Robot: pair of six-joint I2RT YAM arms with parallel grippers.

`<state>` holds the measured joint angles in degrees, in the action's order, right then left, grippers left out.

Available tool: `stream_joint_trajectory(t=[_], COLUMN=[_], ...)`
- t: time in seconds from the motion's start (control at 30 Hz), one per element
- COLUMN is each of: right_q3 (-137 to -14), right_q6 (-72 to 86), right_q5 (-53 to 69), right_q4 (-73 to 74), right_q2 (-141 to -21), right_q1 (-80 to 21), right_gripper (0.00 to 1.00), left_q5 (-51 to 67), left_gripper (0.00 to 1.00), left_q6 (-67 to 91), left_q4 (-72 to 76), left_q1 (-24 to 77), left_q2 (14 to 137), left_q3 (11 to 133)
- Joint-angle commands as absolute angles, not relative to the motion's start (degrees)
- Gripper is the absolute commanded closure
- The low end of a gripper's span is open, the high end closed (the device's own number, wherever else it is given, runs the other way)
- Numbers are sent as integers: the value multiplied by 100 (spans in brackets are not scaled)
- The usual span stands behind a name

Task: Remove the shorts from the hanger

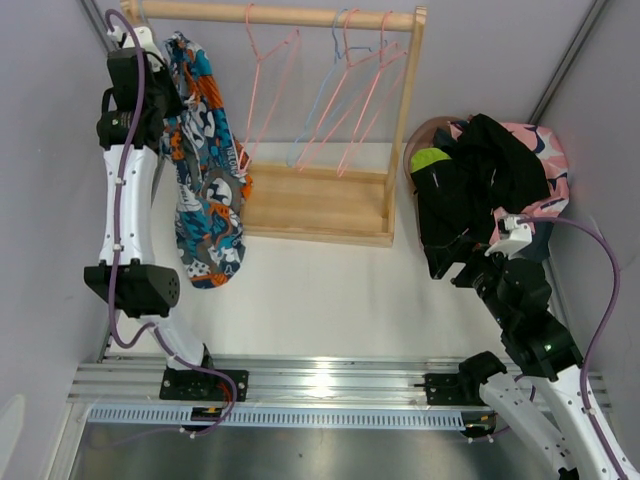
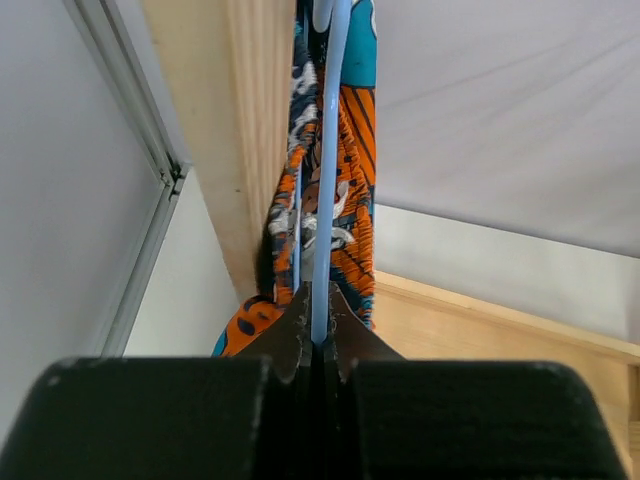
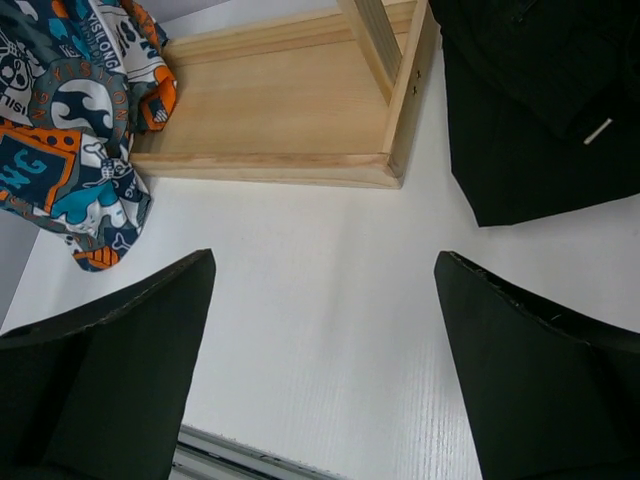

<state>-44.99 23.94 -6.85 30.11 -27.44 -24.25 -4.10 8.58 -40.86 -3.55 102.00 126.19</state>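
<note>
The multicolour shorts (image 1: 205, 180) hang at the left end of the wooden rack (image 1: 290, 14), draped long and loose from the rail down to the tabletop (image 1: 330, 290). The soft fabric carries a busy print of orange, teal, navy, grey and white, with cartoon figures and lettering, and its lower edge bunches beside the rack's base board. In the left wrist view the same shorts (image 2: 350, 130) are gathered in folds around a thin blue hanger (image 2: 325, 200), right beside the rack's upright post.

The left end effector (image 1: 168, 70) is up at that end of the rail, against the top of the shorts. Its fingers (image 2: 300, 330) are closed together with the blue hanger wire pinched between their tips.

The other shorts lie in a heap in a round basket to the right of the rack: black shorts (image 1: 490, 170) on top, a patch of lime green (image 1: 430, 158) at the left, and pink printed fabric (image 1: 545, 150) underneath at the right.

The right end effector (image 1: 480, 255) sits at the near edge of that heap with its fingers spread wide and nothing between them.

Empty pink and blue hangers (image 1: 330, 90) stay on the rail.
</note>
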Motion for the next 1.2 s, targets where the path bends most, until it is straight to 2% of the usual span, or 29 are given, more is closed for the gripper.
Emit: stream_joint_trajectory(t=[0.0, 0.33, 0.47, 0.6, 0.7, 0.73, 0.9, 1.0, 1.03, 1.17], right_q3=[-4430, -4517, -4553, -4640, -4816, -4877, -5246, -5536, -5615, -5906], right_q6=[2426, 2496, 2522, 2532, 2400, 2365, 2154, 2039, 1978, 1872], right_q5=[-730, -580, -536, -414, -71, 234, 1001, 1502, 1651, 1714], right_q4=[3050, 3076, 3129, 3041, 2717, 2638, 2155, 1987, 1960, 1793], right_q2=[-2637, -2487, -2426, -2382, -2495, -2557, -3092, -3365, -3558, -3876], right_q1=[-2452, -2470, -2470, -2470, -2470, -2470, -2496, -2549, -2584, -2865], right_gripper=[2, 4, 4, 5, 4, 4, 4, 3, 2, 1], left_q5=[-571, -651, -414, -27, 535, 623, 1010, 1159, 1265, 1432], left_gripper=[100, 100, 100, 100, 100, 100, 100, 100, 100, 100], left_q6=[880, 712, 764, 914, 949, 984, 993, 1124, 1229, 1169], left_q4=[-3552, -3753, -3964, -4358, -4579, -4570, -5096, -5019, -4914, -5027], left_q1=[-317, -62, -61, 184, 298, 308, 325, 422, 422, 413], left_q2=[9783, 8729, 8447, 7955, 7045, 6796, 5802, 5065, 4888, 4055], left_q3=[12666, 13025, 13472, 13316, 12588, 11916, 11206, 10329, 9588, 8545])
